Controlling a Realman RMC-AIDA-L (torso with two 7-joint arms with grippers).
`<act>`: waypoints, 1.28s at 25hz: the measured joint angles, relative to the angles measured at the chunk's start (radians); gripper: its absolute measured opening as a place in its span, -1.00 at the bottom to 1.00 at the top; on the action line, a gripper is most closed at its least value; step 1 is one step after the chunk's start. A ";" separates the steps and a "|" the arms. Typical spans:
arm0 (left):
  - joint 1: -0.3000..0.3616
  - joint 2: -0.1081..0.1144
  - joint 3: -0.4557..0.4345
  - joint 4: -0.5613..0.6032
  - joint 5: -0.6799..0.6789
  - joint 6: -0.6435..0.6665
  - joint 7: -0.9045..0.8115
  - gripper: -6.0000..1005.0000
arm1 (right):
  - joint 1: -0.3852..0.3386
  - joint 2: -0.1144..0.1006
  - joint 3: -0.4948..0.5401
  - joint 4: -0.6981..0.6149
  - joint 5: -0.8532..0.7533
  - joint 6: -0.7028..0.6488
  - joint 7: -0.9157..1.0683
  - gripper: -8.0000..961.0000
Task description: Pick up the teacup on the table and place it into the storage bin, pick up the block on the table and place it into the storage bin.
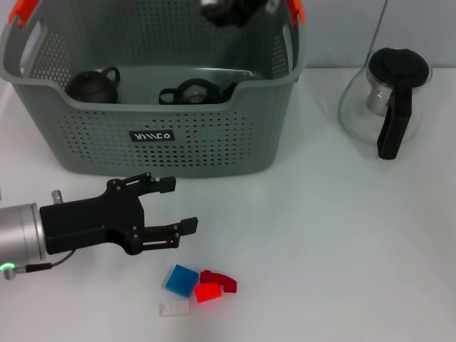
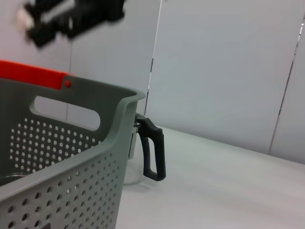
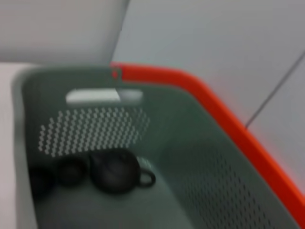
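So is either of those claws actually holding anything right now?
The left gripper is open and empty, hovering on the table near the blocks. The right gripper is above the storage bin; whether it holds anything cannot be told.

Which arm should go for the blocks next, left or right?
Left. The left gripper hangs open low over the table, just above the blocks. The right gripper is up over the storage bin, far from them.

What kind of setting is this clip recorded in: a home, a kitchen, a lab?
Most likely a lab or test bench, not a home: a plain white table before bare grey wall panels, with only staged props, namely a storage bin holding dark teaware, a glass pot and small blocks.
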 joint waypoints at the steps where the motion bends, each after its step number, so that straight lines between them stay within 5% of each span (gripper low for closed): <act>1: 0.000 0.000 0.000 0.000 0.000 0.000 0.000 0.69 | 0.003 0.000 0.007 0.030 -0.001 0.018 -0.017 0.03; 6: 0.000 0.001 -0.002 0.003 0.000 0.002 -0.004 0.69 | -0.019 0.000 0.013 0.037 0.001 0.041 -0.033 0.04; 10: 0.000 0.001 -0.002 0.005 0.000 0.004 -0.005 0.69 | -0.083 0.002 0.014 -0.090 0.047 -0.028 -0.038 0.40; 17: 0.000 0.003 -0.003 0.022 -0.006 0.066 -0.007 0.69 | -0.366 -0.001 0.069 -0.551 0.383 -0.392 -0.104 0.94; 20: -0.002 0.006 -0.005 0.034 -0.006 0.117 -0.007 0.69 | -0.484 -0.001 0.134 -0.654 0.533 -0.589 -0.150 0.96; 25: -0.017 0.016 0.016 0.066 0.014 0.188 -0.014 0.69 | -0.633 -0.001 0.248 -0.642 0.644 -0.853 -0.249 0.97; 32: -0.054 0.006 0.199 0.288 0.164 0.198 -0.176 0.68 | -0.718 -0.004 0.290 -0.487 0.543 -0.938 -0.309 0.97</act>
